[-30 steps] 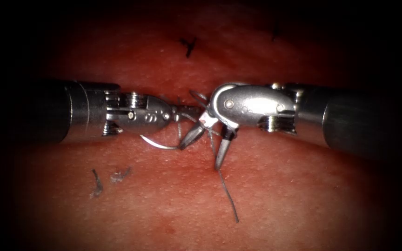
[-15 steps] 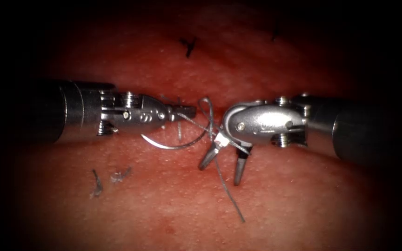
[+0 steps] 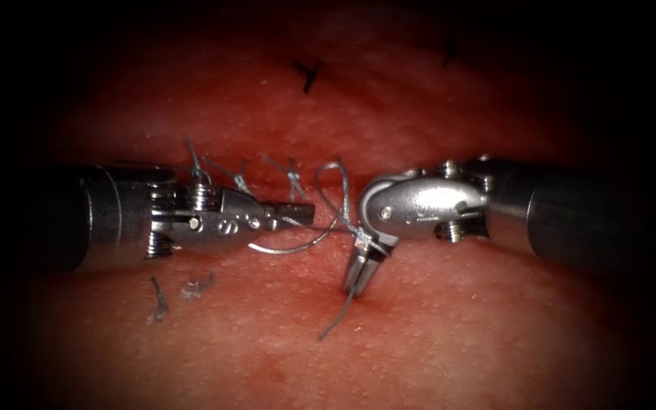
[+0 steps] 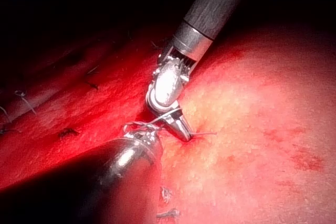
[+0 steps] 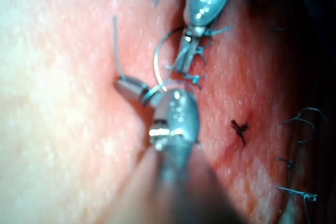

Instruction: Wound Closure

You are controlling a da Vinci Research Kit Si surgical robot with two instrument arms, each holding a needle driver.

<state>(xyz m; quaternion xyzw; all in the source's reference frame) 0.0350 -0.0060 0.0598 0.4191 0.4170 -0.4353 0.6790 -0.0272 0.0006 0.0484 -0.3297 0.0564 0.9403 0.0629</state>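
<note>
My right gripper [image 3: 357,282] is clenched on the thread [image 3: 333,199], tips at the tissue [image 3: 495,319]. My left gripper [image 3: 301,213] grips the thread; the needle [image 3: 291,247] lies free of the tissue.

Left claw [image 3: 298,213] and right claw [image 3: 358,275]: polished bright metal, glossy, with ribbed joints behind. Both shafts: dark, matt, smooth sleeve ending in a brushed metal collar. Needle [image 3: 290,247]: thin, smooth, shiny wire-like metal. Thread [image 3: 335,193]: fine pale-grey filament, slight sheen. Tissue [image 3: 457,326]: moist, soft, finely pebbled surface with wet highlights. Cut ends of thread [image 3: 159,300]: dull, frayed.
</note>
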